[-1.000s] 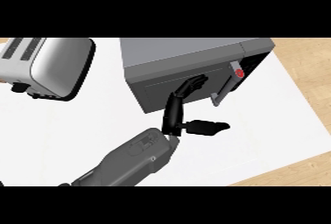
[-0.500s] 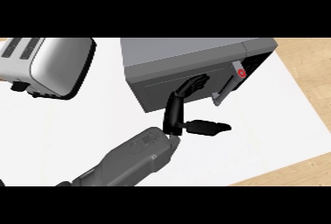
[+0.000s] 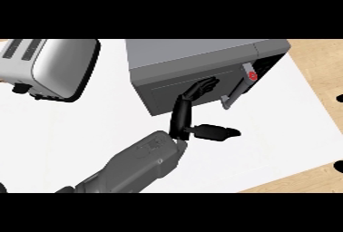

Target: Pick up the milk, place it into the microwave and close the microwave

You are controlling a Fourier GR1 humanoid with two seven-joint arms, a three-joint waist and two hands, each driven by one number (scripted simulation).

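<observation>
The grey microwave (image 3: 201, 54) stands at the back of the counter. Its door (image 3: 167, 88) looks shut or very nearly so, with the handle (image 3: 231, 97) and a red button (image 3: 251, 76) at its right side. My left hand (image 3: 181, 115) reaches up from the lower left. Its straight fingers (image 3: 201, 86) lie against the door front and the thumb (image 3: 216, 132) sticks out to the right; it holds nothing. No milk shows anywhere. Two small dark tips (image 3: 339, 165) at the right edge may belong to my right hand.
A silver toaster (image 3: 50, 68) stands at the back left. The white counter top (image 3: 275, 131) spreads around the microwave, and a wooden surface (image 3: 321, 59) shows beyond it at the right.
My left hand stays against the microwave door with almost no movement. Two dark tips have appeared at the right edge.
</observation>
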